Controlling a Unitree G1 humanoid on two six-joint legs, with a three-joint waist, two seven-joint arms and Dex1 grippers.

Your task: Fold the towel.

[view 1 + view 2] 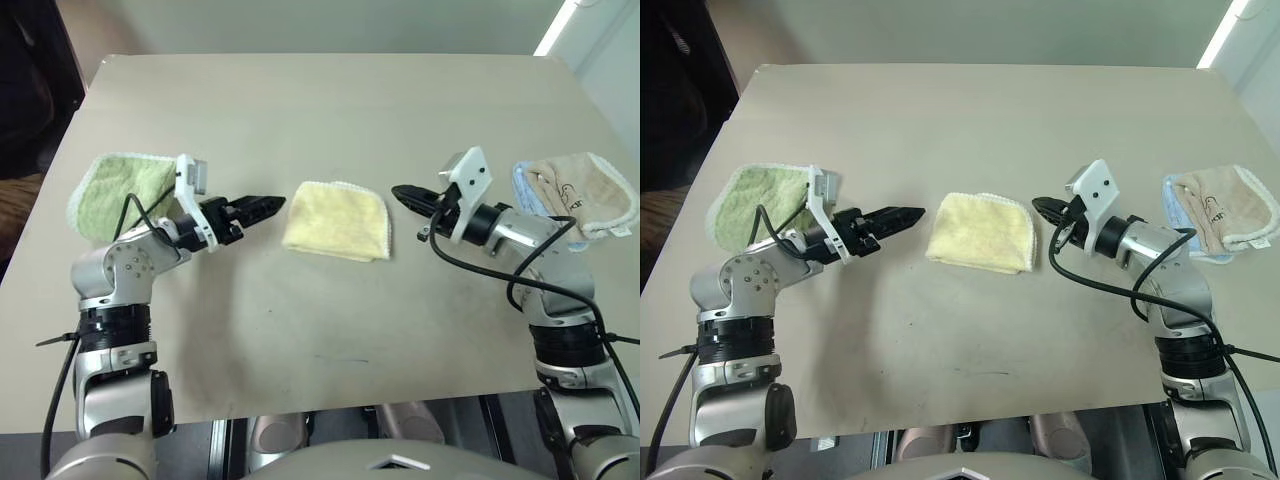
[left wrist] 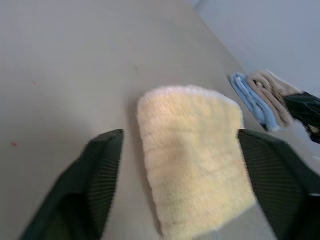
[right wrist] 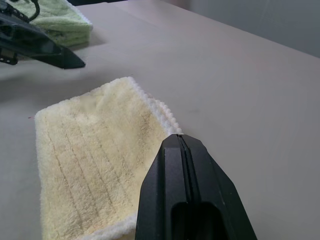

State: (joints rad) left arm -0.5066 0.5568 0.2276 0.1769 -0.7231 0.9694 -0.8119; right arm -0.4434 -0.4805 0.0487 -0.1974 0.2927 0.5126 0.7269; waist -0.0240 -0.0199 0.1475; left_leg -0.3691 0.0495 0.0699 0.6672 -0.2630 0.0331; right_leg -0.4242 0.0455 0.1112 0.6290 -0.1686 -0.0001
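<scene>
The pale yellow towel (image 1: 336, 220) lies folded into a small rounded-corner pad at the middle of the table. My left gripper (image 1: 270, 205) hovers just off the towel's left edge and points at it. In the left wrist view its fingers (image 2: 95, 185) stand wide apart with the towel (image 2: 192, 155) lying between and beyond them, untouched. My right gripper (image 1: 400, 193) hovers off the towel's right edge, pointing left. Its fingers (image 3: 181, 160) are pressed together and hold nothing.
A folded green towel (image 1: 120, 190) lies at the table's left edge behind my left arm. A beige towel with a dark logo (image 1: 580, 190) rests on a light blue cloth (image 1: 527, 190) at the right edge. Bare beige table (image 1: 320, 100) stretches behind the yellow towel.
</scene>
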